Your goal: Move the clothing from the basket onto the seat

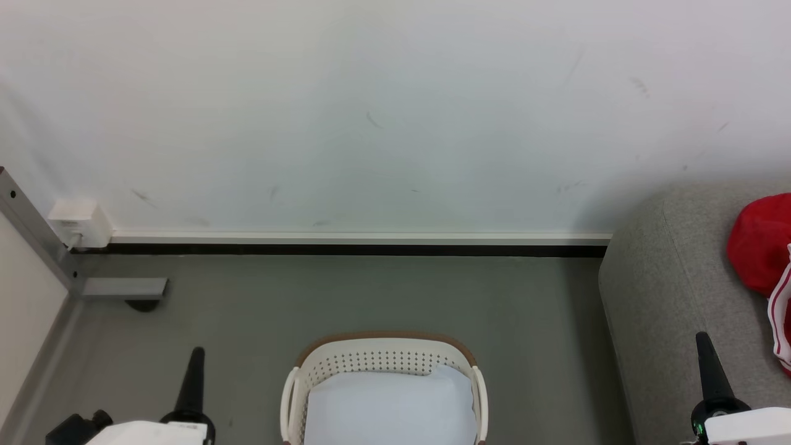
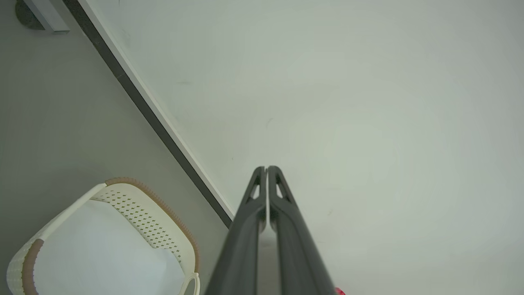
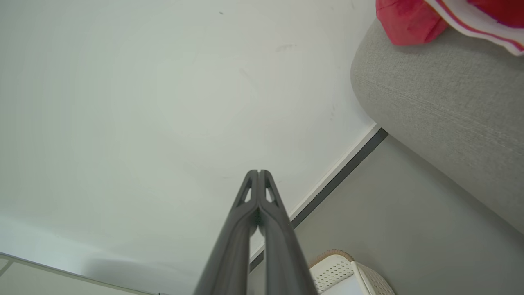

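Note:
The cream-white basket (image 1: 383,361) with a brown rim stands on the grey floor at bottom centre, holding a flat white sheet (image 1: 389,402). Red clothing (image 1: 763,247) with white stripe trim lies on the light-grey seat (image 1: 667,290) at the right edge. My left gripper (image 1: 196,352) is shut and empty, left of the basket. My right gripper (image 1: 702,339) is shut and empty, over the seat's front. The left wrist view shows the shut left gripper (image 2: 266,168) beside the basket (image 2: 147,213). The right wrist view shows the shut right gripper (image 3: 258,171), the seat (image 3: 442,102) and the clothing (image 3: 409,20).
A white wall (image 1: 383,111) with a white and black skirting strip (image 1: 358,244) runs behind the basket. A white wall box (image 1: 80,222) and a grey metal bracket (image 1: 123,288) sit at the left corner. Grey floor (image 1: 371,296) lies between basket and wall.

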You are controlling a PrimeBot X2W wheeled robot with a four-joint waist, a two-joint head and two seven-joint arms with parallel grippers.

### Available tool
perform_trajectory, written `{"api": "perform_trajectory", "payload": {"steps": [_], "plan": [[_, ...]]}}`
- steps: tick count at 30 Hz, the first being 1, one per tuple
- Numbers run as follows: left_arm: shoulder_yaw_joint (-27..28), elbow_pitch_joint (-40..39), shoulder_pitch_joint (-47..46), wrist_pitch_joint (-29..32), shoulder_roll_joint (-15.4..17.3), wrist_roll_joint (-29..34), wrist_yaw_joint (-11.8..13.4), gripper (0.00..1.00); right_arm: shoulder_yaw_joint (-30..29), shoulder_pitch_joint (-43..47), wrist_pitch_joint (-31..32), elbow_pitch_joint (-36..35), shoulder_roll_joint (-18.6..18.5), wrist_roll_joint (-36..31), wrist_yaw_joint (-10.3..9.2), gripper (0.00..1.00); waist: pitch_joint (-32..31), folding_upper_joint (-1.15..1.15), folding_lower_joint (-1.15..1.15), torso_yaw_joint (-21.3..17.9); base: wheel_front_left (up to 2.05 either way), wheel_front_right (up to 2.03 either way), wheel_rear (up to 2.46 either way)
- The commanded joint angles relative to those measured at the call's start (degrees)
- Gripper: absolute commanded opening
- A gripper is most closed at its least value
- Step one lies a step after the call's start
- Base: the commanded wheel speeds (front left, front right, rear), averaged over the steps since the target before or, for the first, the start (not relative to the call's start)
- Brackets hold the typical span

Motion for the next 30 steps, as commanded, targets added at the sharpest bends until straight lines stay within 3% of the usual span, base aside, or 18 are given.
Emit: {"api": "perform_trajectory", "payload": {"steps": [1, 30], "plan": [[0.3, -0.8, -1.2, 0.4, 0.4, -1.4, -0.3, 0.0, -0.5, -1.1, 0.4, -0.7, 0.0, 1.5, -0.06, 0.0, 0.0, 0.0, 0.0, 0.0, 0.0, 0.0, 0.0], [1.0, -1.4, -1.4, 4.2, 0.5, -15.7, -0.8, 0.0, -3.1, -1.2, 4.1, -0.9, 1.3, 13.4, -0.09, 0.0, 0.2, 0.0, 0.0, 0.3, 0.0, 0.0, 0.0]]}}
